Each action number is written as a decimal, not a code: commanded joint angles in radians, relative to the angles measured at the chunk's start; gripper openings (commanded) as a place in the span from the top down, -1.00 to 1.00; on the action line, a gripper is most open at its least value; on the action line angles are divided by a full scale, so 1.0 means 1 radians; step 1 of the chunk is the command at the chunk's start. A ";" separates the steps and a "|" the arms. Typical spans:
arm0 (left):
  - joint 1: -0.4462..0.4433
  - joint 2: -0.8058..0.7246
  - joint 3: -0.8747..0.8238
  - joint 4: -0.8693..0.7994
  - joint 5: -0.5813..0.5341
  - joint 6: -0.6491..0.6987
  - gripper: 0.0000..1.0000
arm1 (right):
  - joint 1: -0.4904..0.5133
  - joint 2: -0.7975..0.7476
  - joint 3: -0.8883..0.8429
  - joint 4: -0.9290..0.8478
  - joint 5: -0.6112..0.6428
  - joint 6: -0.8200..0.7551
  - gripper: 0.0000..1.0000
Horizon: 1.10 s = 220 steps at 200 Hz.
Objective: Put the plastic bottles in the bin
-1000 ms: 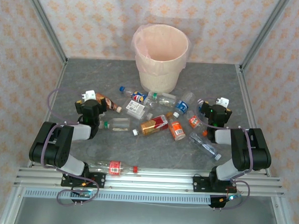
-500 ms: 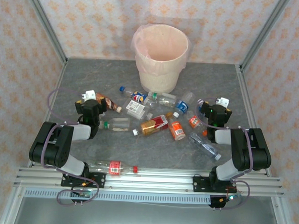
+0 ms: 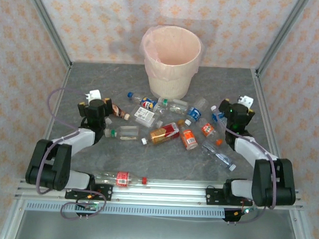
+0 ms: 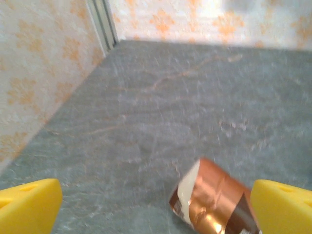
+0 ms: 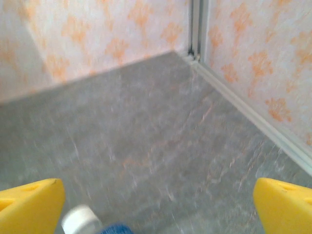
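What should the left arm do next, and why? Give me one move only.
Probably shift the left gripper sideways and down so the amber bottle sits centred in its opening. The jaws stand wide open and hold nothing, and the bottle's end lies on the table close to one finger, far from the other.

From high behind, you see the whole tabletop [image 3: 97, 80]; your wrist cameras sit low, facing its far corners.

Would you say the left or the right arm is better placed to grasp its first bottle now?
Probably left: the brown bottle lies between the left gripper's open fingers; the right gripper, also open, has a white-capped bottle barely inside one finger.
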 commanded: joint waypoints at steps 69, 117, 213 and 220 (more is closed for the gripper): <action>-0.116 -0.144 0.445 -1.071 -0.113 -0.590 -1.00 | -0.024 0.158 0.348 -0.683 -0.214 -0.035 -0.98; -0.192 -0.165 0.480 -1.343 -0.079 -0.776 -1.00 | -0.030 0.297 0.431 -0.838 -0.258 -0.100 -0.98; -0.439 -0.369 0.422 -1.787 0.097 -1.297 -1.00 | -0.030 0.458 0.468 -0.810 -0.133 -0.066 -0.85; -0.457 -0.360 0.425 -1.792 0.113 -1.307 -1.00 | -0.031 0.460 0.467 -0.799 -0.138 -0.065 -0.84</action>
